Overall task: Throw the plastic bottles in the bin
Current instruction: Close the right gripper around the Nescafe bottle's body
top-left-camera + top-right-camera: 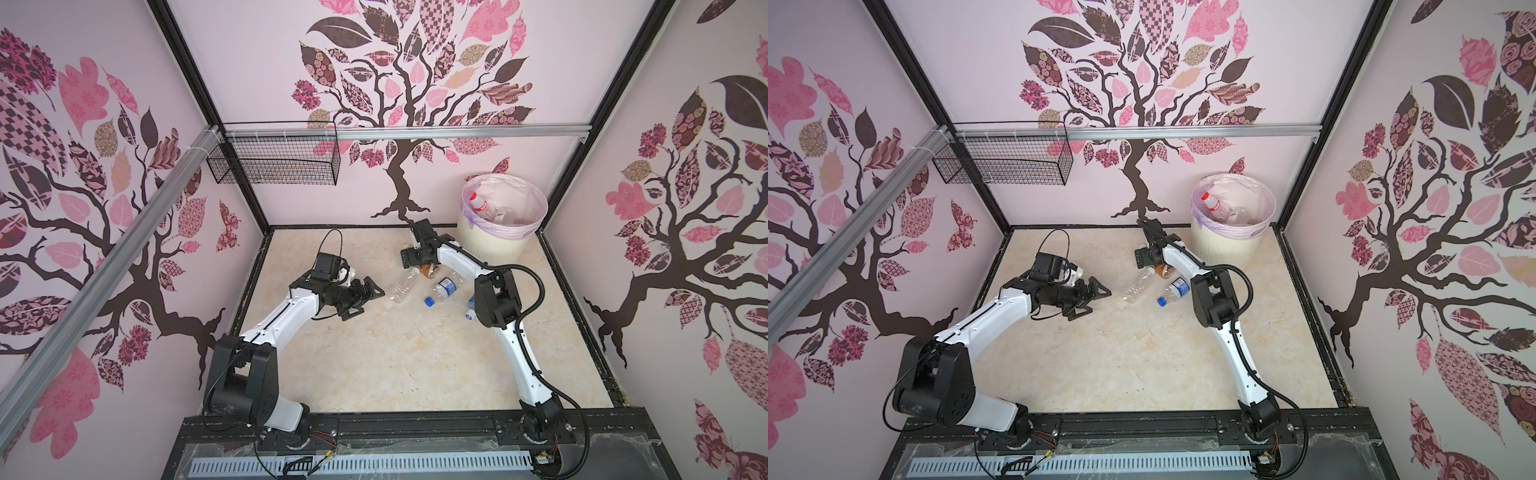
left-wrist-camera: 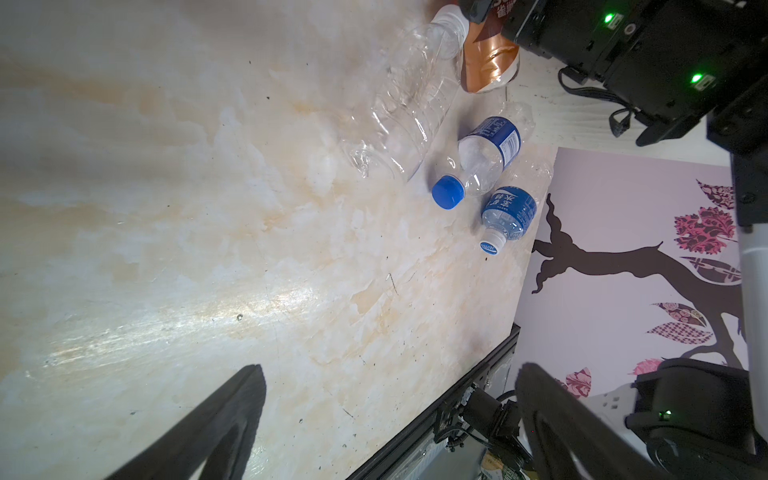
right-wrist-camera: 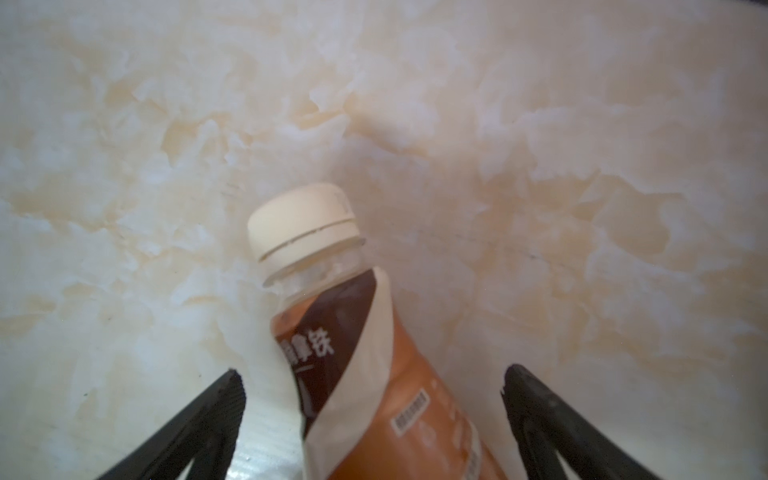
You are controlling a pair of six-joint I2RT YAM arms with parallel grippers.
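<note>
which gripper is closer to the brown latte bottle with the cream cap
Right. The right gripper has the brown latte bottle between its open jaws; the left gripper, also open, hangs farther off, past the clear bottle.

Top views high, looking down – share whole table [image 1: 374, 365]; wrist views close, low.

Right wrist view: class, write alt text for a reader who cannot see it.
A brown-gold bottle with a cream cap lies on the marbled tabletop, between the open jaws of the right gripper, with a gap showing on each side.
</note>
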